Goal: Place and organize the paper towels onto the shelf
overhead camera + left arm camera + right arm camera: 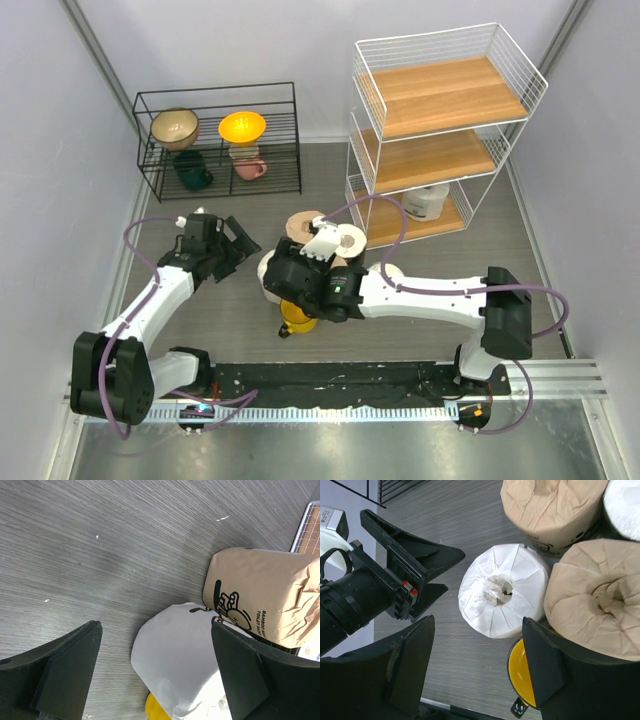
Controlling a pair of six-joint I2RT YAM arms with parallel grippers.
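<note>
Centre of the grey wood-grain tabletop [100,540]: a cluster of fat cylindrical toilet paper rolls standing on end, cores up. From the right wrist, a white paper-wrapped roll [502,595] stands nearest the left arm, its side against a tan-brown roll [600,595]. Behind them is a second tan-brown roll with black cartoon print [550,505], and a further white roll [625,505] at the frame's corner. A yellow mug [522,675] sits tucked just beside the white and tan rolls, partly hidden by a finger.

Above the white paper-wrapped roll hangs the right gripper [477,622], fingers well apart. The roll shows between and beyond their tips; nothing gripped.

Low beside the cluster and pointing at it, the left gripper [238,252] has its jaws spread wide with nothing in them. The rolls lie just ahead.

Far right: tall white wire-frame shelf with three light wooden boards [440,95]. One white roll with dark print [432,200] sits on the bottom board.

Far left: low black wire rack [215,140] holding bowls and mugs, well apart from the rolls.
</note>
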